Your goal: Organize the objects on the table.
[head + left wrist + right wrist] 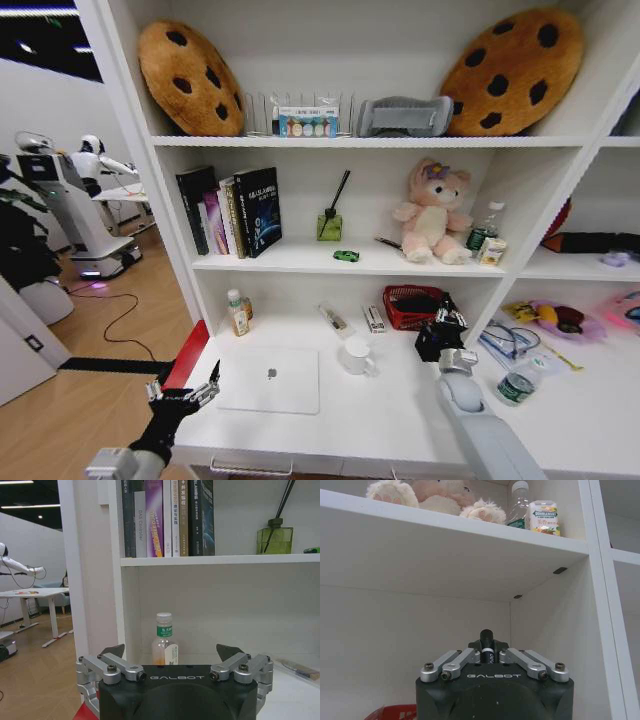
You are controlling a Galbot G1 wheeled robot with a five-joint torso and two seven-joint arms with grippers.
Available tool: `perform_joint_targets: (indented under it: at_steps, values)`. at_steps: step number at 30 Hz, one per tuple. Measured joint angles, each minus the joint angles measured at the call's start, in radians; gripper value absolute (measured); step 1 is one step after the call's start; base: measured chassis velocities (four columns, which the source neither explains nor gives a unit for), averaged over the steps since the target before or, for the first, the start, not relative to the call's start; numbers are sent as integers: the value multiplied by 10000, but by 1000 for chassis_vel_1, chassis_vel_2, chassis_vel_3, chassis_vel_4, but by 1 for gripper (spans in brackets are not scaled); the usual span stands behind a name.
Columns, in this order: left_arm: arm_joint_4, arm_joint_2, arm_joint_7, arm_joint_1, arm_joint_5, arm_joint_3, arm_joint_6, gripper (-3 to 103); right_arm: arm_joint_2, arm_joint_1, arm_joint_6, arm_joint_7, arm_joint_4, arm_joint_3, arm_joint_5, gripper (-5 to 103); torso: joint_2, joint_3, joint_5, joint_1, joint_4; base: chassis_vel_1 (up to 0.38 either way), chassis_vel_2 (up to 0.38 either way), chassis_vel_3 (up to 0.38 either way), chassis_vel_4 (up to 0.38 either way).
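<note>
White table (400,420): long desk top under a shelving unit, drawer handles along its near edge.

Silver laptop (270,380): closed, lying flat at the near left of the table, just left of a white mug (356,355).

Green toy car (346,256): on the middle shelf, between a green diffuser bottle (329,226) and the pink plush bear (432,213); well above the table.

Black pen (486,644): upright between the fingers of the right gripper (441,322), its top sticking out above the closed fingertips.

Right gripper: raised over the far right of the table, just beside a red basket (411,305), below the shelf that carries the bear. Fingers narrow, clamped on the pen.

Left gripper (185,392): at the near left edge of the table, just left of the laptop, not touching it. Fingers (114,651) spread wide, nothing between them; in the left wrist view a small bottle (164,645) stands beyond the gap, against the shelf upright.

Other contents: row of books (230,212) at the left of the middle shelf; two cookie-shaped cushions (190,75) on the top shelf.
</note>
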Motion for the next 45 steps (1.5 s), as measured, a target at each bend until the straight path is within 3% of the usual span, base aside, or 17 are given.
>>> perform_joint_targets:
  at_steps: [7,9,16,22,25,28,30,32,33,34,35,37,38,40,45]
  values:
    - [0,0,0,0,0,0,0,100,7,124,-23,-12,-281,-156,-52,9,0,-1,0,0,-1,0,0,0,0]
    - [0,0,0,0,0,0,0,100,-20,126,-90,-59,-293,-194,44,14,0,0,0,0,0,0,0,0,0]
    - [-1,0,0,0,0,0,0,100,-229,-62,-523,-140,90,-329,459,47,1,-1,0,0,-1,0,0,0,0]
    - [0,0,0,0,0,0,0,100,-243,-24,-560,-158,96,-383,468,63,0,-1,0,0,0,0,0,0,0]
    - [0,0,0,0,0,0,0,100,-302,-96,-667,-164,276,-382,522,79,0,-1,1,0,1,0,0,0,0]
    - [0,0,0,0,0,0,0,100,-378,-290,-929,-213,645,-308,696,84,0,-1,2,0,2,0,0,0,0]
    - [0,0,0,0,0,0,0,100,-542,-662,-1470,-270,1424,-179,1098,95,0,0,1,0,-1,0,0,0,0]
    - [0,-1,3,0,0,0,0,100,-1267,-2406,-4545,80,4438,404,2317,100,2,-2,-3,0,2,0,0,0,0]
    - [1,0,3,0,0,0,0,100,-1406,-2854,-5479,272,5085,619,2925,100,2,-2,2,0,-2,0,0,0,0]
    - [1,0,3,0,0,0,0,100,-1406,-2854,-5479,272,5085,619,2925,100,2,-2,2,0,-2,0,0,0,0]
    - [0,0,4,0,0,0,0,100,-1525,-3275,-6397,542,5778,890,3857,100,2,-2,4,0,-5,0,0,0,0]
    - [0,0,5,0,0,0,0,100,-1813,-4162,-8305,1710,7163,1673,6720,100,3,-3,-4,-1,-2,0,0,0,0]
    - [0,0,5,0,0,0,0,100,-1813,-4162,-8305,1710,7163,1673,6720,100,3,-3,-4,-1,-2,0,0,0,0]
    - [0,-1,0,0,0,0,0,100,-2310,-5170,-9299,2430,7594,2625,8817,100,3,-3,0,-2,1,0,0,0,0]
    - [0,-1,1,0,0,-1,0,100,-3088,-6242,-9369,2219,7080,3532,9404,100,3,-2,2,-2,-5,0,0,0,0]
